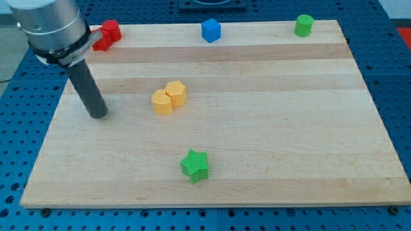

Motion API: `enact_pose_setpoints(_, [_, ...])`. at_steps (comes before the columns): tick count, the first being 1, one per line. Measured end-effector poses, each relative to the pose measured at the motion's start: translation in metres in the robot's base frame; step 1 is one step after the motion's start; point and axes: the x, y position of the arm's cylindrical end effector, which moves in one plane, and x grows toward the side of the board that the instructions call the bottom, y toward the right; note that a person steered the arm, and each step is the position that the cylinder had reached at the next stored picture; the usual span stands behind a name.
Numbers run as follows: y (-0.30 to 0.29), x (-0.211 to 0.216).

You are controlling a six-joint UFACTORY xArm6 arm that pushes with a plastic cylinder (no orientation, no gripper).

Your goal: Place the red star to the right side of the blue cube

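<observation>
Bright, even overhead light, soft short shadows, sharp focus throughout.

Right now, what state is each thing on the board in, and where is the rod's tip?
red block: top-left corner of the board, partly hidden behind the arm, shape unclear.
blue cube: top edge, alone, nothing beside it.
green cylinder: upright, top-right corner.
yellow blocks: two, touching, left of centre.
green star: flat, near the bottom edge.
my tip: on the board, left of the yellow blocks, touching no block.

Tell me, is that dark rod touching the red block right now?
No, my tip rests on bare wood well below the red block, with a clear gap between them.
</observation>
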Motion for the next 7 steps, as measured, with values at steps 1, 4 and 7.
enact_pose_setpoints(1, [-0.008,-0.008])
enact_pose_setpoints(4, [-0.044,-0.028])
enact_pose_setpoints(7, [0.002,-0.028])
